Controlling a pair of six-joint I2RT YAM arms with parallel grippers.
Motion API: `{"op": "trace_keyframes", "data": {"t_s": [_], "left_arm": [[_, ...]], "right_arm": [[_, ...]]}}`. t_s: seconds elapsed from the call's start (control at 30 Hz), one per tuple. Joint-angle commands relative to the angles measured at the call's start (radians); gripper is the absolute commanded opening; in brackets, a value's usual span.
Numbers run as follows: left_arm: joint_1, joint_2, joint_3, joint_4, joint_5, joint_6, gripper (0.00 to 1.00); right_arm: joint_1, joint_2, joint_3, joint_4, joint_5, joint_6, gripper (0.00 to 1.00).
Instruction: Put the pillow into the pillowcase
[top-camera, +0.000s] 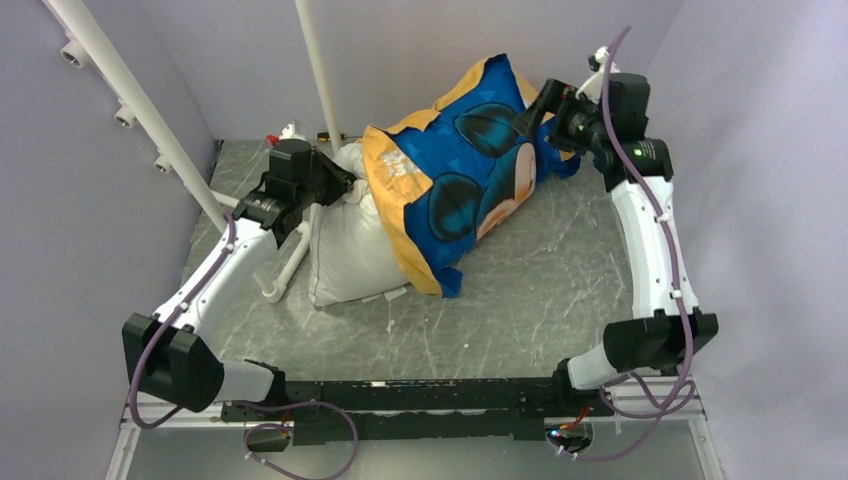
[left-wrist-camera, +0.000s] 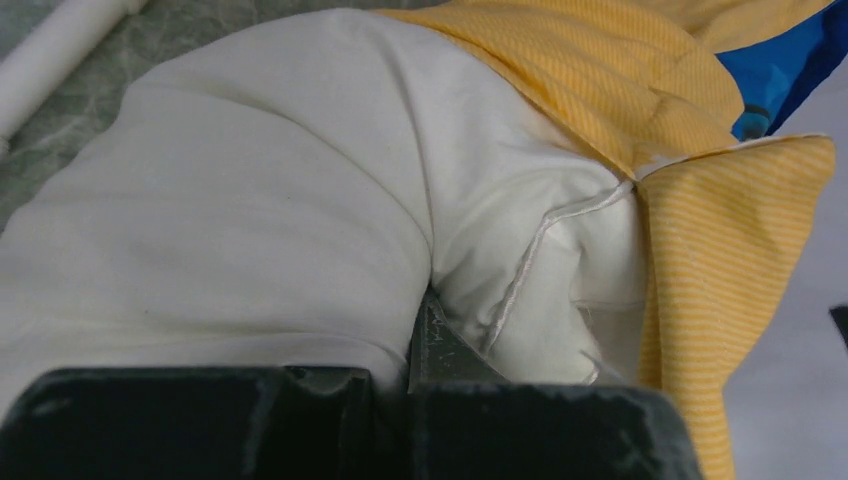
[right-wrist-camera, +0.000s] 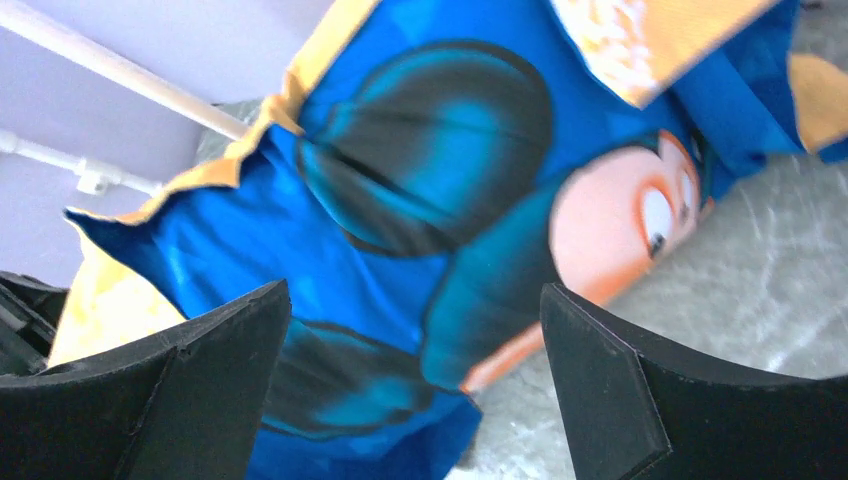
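The white pillow (top-camera: 345, 250) lies on the table with its far half inside the pillowcase (top-camera: 470, 175), blue with a Mickey Mouse face and a yellow-orange hem. My left gripper (top-camera: 345, 182) is shut on a fold of the pillow's bare end. In the left wrist view the pillow (left-wrist-camera: 250, 200) bulges over the jaws, with the yellow hem (left-wrist-camera: 620, 90) just beyond. My right gripper (top-camera: 545, 112) is open beside the pillowcase's raised far corner. In the right wrist view its fingers (right-wrist-camera: 230, 340) stand wide apart, the blue cloth (right-wrist-camera: 420, 150) beyond them untouched.
White pipes (top-camera: 140, 110) slant up along the left wall, and another pipe (top-camera: 318, 70) rises at the back. A short pipe piece (top-camera: 290, 260) lies on the marbled table (top-camera: 540, 290) beside the pillow. Purple walls close in on three sides.
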Motion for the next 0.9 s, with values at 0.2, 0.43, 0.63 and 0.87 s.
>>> {"op": "trace_keyframes", "data": {"t_s": [0.2,0.43,0.63,0.87], "left_arm": [[0.117,0.154,0.131,-0.102,0.189,0.054,0.00],[0.176,0.283,0.138,-0.139,0.376,0.057,0.00],[0.141,0.268,0.066,-0.091,0.418,0.051,0.00],[0.081,0.275,0.013,-0.060,0.457,0.028,0.00]], "right_arm": [[-0.150,-0.114,-0.693,0.281,-0.319,0.146,0.94],[-0.131,-0.044,-1.015,0.646,-0.492,0.315,0.92],[-0.047,0.071,-0.999,0.958,-0.542,0.441,0.95],[0.040,0.275,-0.837,1.161,-0.498,0.561,0.76]]}}
